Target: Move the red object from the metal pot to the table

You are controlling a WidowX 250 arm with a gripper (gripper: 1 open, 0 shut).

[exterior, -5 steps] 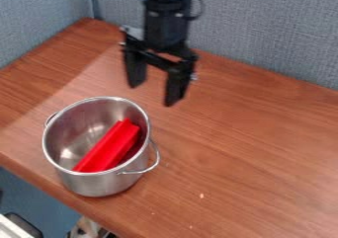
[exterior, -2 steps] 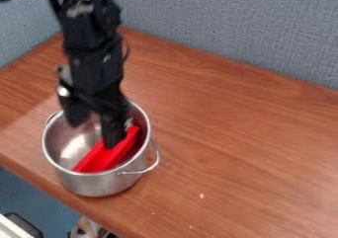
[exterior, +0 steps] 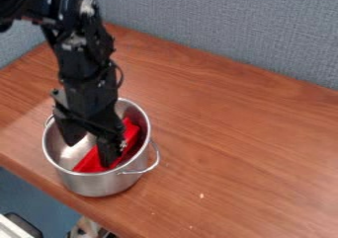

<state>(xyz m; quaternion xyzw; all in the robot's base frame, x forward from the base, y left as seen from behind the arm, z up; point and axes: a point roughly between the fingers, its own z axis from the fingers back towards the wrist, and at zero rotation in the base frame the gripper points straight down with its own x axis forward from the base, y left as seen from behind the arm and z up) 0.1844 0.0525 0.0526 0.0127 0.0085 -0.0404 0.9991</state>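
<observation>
The metal pot [exterior: 82, 178] stands near the front left edge of the table [exterior: 238, 133]. Inside it lies the red object [exterior: 129, 135], a flat bright red bar leaning against the pot's right wall, partly hidden by the arm. My gripper [exterior: 87, 148] points straight down into the pot, its black fingers [exterior: 69, 143] spread apart on either side of the bar. The jaws stand open, and I cannot tell whether they touch the bar.
A blue-grey fabric wall [exterior: 251, 25] runs behind the table. The table's front edge [exterior: 172, 227] drops off just below the pot. Bare wood stretches to the right of the pot.
The arm has swung from the back of the table toward the front left and come down, so the open gripper now reaches into the pot around the red bar.
</observation>
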